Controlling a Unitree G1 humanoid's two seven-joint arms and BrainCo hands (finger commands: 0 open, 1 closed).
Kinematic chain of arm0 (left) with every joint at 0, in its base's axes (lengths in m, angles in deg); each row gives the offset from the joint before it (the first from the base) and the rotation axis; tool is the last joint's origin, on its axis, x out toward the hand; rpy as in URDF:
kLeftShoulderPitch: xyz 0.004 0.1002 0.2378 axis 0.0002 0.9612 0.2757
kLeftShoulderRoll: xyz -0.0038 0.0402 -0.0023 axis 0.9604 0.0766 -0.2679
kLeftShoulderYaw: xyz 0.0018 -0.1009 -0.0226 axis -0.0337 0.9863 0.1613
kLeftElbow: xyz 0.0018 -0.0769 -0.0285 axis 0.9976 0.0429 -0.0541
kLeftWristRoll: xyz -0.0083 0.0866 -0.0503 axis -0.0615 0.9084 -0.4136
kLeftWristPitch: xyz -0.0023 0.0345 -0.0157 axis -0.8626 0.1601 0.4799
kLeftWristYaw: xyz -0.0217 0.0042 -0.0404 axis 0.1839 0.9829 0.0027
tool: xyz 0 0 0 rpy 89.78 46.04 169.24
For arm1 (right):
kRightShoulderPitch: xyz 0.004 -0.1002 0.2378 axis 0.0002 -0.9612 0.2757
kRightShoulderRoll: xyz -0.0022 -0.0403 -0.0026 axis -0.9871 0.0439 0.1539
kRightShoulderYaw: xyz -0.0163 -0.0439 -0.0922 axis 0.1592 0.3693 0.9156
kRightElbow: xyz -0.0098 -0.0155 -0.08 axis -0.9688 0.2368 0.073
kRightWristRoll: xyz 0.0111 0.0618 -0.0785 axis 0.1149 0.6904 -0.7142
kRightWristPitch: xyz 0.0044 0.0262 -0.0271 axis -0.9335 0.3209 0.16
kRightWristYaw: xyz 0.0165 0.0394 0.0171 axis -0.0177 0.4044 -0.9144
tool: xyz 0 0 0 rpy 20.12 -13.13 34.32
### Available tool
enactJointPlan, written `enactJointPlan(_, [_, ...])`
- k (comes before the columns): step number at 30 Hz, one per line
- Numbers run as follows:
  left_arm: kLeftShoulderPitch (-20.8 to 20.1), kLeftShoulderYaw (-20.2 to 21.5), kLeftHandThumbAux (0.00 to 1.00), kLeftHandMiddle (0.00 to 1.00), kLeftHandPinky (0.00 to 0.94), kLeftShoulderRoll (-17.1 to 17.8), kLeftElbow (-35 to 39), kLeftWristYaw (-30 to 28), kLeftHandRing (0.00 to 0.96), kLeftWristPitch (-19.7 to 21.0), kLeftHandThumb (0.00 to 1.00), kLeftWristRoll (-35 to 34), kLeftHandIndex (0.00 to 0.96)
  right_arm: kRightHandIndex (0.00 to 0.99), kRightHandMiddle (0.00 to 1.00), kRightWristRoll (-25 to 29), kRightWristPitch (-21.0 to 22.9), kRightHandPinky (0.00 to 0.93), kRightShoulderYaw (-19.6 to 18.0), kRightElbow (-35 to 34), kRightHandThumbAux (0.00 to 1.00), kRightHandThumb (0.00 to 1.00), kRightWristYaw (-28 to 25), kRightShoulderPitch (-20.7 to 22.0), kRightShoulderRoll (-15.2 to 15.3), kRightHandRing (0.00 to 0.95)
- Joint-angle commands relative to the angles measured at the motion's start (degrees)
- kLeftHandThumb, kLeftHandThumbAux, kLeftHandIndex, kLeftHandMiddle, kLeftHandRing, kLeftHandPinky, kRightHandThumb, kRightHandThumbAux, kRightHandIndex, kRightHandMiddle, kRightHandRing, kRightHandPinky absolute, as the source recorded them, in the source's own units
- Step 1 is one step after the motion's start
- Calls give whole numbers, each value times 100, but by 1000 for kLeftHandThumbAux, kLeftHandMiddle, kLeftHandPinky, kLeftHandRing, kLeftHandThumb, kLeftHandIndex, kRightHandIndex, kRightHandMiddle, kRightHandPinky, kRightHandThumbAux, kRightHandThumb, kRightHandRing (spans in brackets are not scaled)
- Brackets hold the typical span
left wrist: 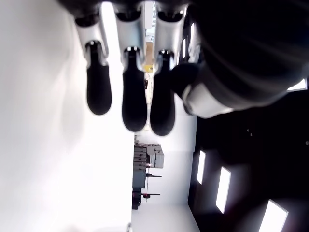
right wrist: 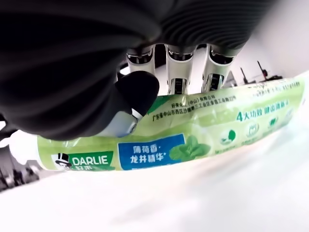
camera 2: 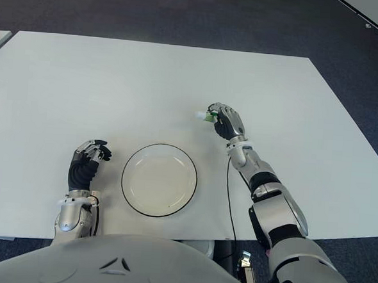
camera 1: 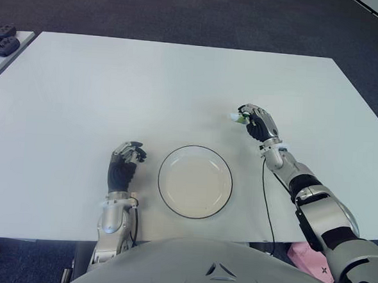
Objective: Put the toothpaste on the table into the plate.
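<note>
Right wrist view: right hand [right wrist: 145, 92] grips glossy green toothpaste [right wrist: 183, 137] tube.

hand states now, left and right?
Left hand: curled, holding nothing, left of the plate.
Right hand: shut on the toothpaste.

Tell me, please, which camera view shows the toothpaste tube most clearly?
The right wrist view: the toothpaste fills the picture, label readable, with the right hand closing its fingers around it. Both eye views show only its small white end poking from that hand, beyond the plate. The left wrist view shows none.
</note>
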Motion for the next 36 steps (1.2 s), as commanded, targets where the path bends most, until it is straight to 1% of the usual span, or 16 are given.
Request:
enactJointPlan(1, [28,12,718,572,535,-101,-247,44,557,218,701,-26,431,423,408,270,-297,551,-234,-369,667,1000,-219,-257,-68,481])
enactJointPlan(6, [-2,6,718,577,542,-92,-269,45,563,199,701,-9,431,422,403,443,-437,550,-418,-758,668,1000,-447,-472,-114,480])
enactJointPlan(12, [-29,-1,718,581,550,-78,-265,43,570,231,702,8,431,418,401,754,-561,553,-658,-1310,668,1000,-818,-730,-254,483])
enactJointPlan(18, [-42,-4,718,580,540,-74,-265,49,569,253,701,18,431,424,402,853,-611,556,-818,-1717,667,1000,-1012,-920,-351,490])
enactJointPlan(24, [-67,2,718,579,543,-67,-269,47,569,278,701,7,431,433,403,937,-670,555,-917,-2365,666,1000,-1259,-1226,-451,492])
enactJointPlan(28, [-80,5,718,579,543,-66,-269,60,569,283,702,21,431,433,404,942,-604,556,-935,-2836,666,1000,-1420,-1452,-502,490])
enactJointPlan(31, [-82,6,718,579,542,-70,-265,75,568,290,702,33,431,430,407,904,-564,557,-827,-3380,666,1000,-1655,-1806,-547,488])
enactJointPlan(33, [-84,4,718,579,542,-73,-258,81,568,300,702,38,431,423,415,827,-524,556,-727,-3775,666,1000,-1850,-2072,-521,485])
enactJointPlan(36, [-82,-2,718,578,541,-71,-239,79,567,320,702,42,431,420,429,825,-402,550,-608,-4376,664,1000,-2291,-2360,-389,480])
